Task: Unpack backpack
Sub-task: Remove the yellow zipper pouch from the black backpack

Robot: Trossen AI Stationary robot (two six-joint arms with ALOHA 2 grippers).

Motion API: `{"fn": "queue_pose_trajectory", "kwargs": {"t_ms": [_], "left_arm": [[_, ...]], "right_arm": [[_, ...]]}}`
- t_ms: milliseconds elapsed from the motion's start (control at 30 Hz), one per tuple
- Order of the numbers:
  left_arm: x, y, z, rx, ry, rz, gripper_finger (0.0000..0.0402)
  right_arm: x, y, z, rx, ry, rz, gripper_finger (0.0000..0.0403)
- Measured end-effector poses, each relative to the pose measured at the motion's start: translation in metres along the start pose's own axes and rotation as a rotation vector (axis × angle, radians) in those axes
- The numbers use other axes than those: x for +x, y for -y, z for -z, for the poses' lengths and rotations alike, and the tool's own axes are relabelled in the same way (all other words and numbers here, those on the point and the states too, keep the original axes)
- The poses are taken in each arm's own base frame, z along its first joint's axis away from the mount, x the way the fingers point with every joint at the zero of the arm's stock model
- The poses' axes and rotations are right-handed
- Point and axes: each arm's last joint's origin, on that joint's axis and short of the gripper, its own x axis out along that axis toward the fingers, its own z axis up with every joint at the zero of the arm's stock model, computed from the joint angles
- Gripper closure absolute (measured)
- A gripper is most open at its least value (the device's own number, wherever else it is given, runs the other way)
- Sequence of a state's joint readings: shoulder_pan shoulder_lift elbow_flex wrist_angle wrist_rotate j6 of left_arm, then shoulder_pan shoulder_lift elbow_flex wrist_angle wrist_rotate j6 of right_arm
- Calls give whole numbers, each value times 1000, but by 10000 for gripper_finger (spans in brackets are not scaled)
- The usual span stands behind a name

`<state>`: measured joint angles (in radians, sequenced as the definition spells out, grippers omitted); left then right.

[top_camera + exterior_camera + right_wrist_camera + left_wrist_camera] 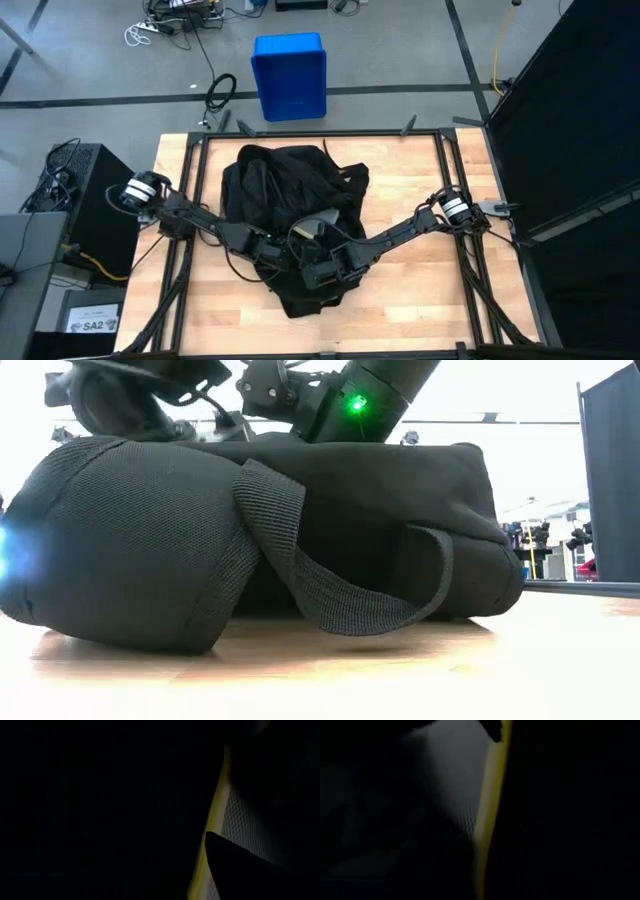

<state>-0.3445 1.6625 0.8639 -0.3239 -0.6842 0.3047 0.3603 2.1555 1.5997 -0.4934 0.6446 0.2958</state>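
The large black fabric backpack (290,215) lies mid-table. My left gripper (283,250) and right gripper (318,268) reach into its near end; finger spread: cannot tell. Only the wrist views show a yellow edge (487,820) beside grey mesh (455,780).

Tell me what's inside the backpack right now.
Inside the backpack, both wrist views show only a yellow edge beside grey mesh; everything else is dark, so the contents can't be identified.
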Motion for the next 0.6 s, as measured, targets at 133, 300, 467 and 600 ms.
{"fn": "queue_pose_trajectory", "kwargs": {"t_ms": [133,300,467,600], "left_arm": [[9,1,0,-10,-9,-4,188],[13,-3,0,-26,-11,8,198],[17,-8,2,-49,-26,-8,268],[20,-13,4,-96,-53,-65,353]], "right_arm": [[0,0,0,2,2,0,246],[0,0,-1,14,10,-4,247],[0,0,-1,30,10,-5,246],[0,0,-1,30,9,-9,249]]}}
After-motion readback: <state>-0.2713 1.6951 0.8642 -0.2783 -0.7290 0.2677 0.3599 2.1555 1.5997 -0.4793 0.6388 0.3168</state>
